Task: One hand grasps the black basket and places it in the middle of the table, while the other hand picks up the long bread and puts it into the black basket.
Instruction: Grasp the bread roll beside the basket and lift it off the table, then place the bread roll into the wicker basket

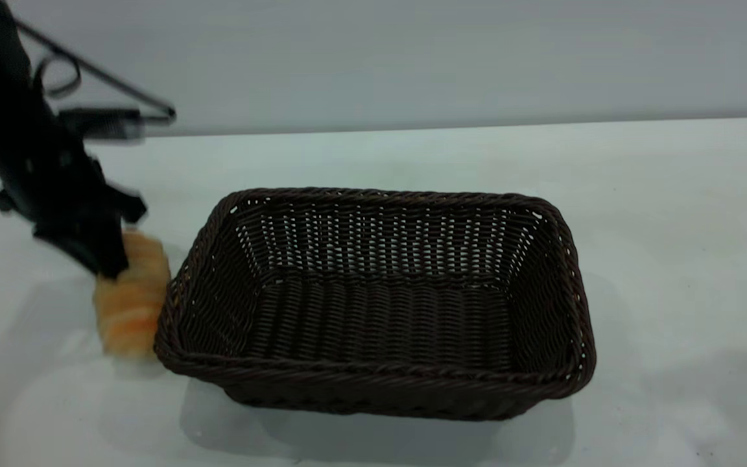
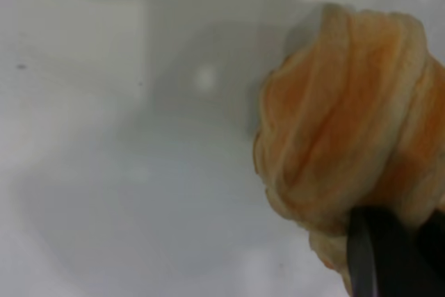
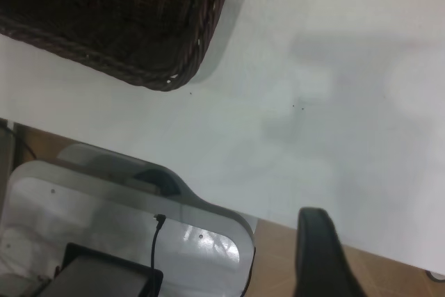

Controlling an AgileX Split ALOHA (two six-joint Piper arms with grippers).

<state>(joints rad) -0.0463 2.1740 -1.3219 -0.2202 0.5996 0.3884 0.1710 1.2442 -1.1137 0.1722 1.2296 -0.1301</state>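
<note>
The black basket [image 1: 373,305] stands upright in the middle of the table [image 1: 672,227], with nothing inside it. The long bread [image 1: 131,295], orange and cream striped, lies front to back just left of the basket's left rim. My left gripper [image 1: 111,263] comes down from the upper left and is shut on the bread. In the left wrist view the bread [image 2: 348,123] fills the right side, with a black fingertip [image 2: 379,255] pressed on it. My right gripper [image 3: 318,255] is out of the exterior view, off the table's edge, well away from the basket corner [image 3: 139,26].
The right wrist view shows the table edge [image 3: 229,203], with a grey rig base and a cable [image 3: 156,241] below it over a brown floor. Bare tabletop lies to the right of and behind the basket.
</note>
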